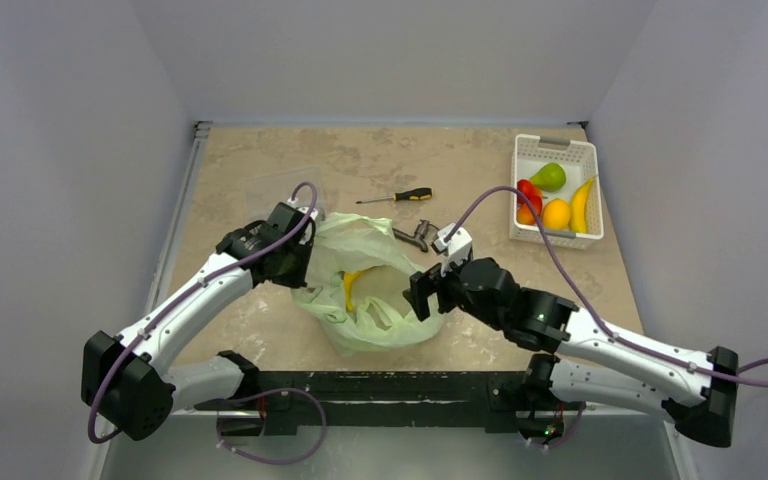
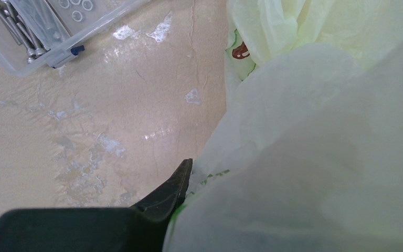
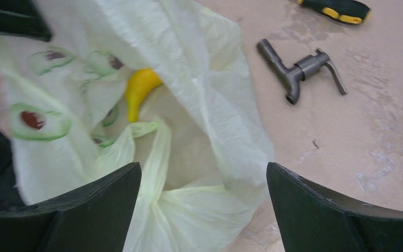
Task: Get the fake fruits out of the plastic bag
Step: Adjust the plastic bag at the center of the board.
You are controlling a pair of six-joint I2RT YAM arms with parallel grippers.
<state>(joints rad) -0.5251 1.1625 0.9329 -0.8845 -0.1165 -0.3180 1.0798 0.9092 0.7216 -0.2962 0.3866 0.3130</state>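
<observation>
R jaws wide over plastic bag (image 3: 215,105); L jaws pinching edge.

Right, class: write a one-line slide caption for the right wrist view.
Open right tool above the pale yellow-green plastic bag, a yellow plastic banana visible inside, a grey metal fitting beside it.

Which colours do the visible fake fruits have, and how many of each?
Yellow: 2, one banana in the white basket, another banana in the plastic bag.
Green: 1, the pear.
Orange: 1, the round fruit.
Red: 2, the red fruits.
Total: 6.
</observation>
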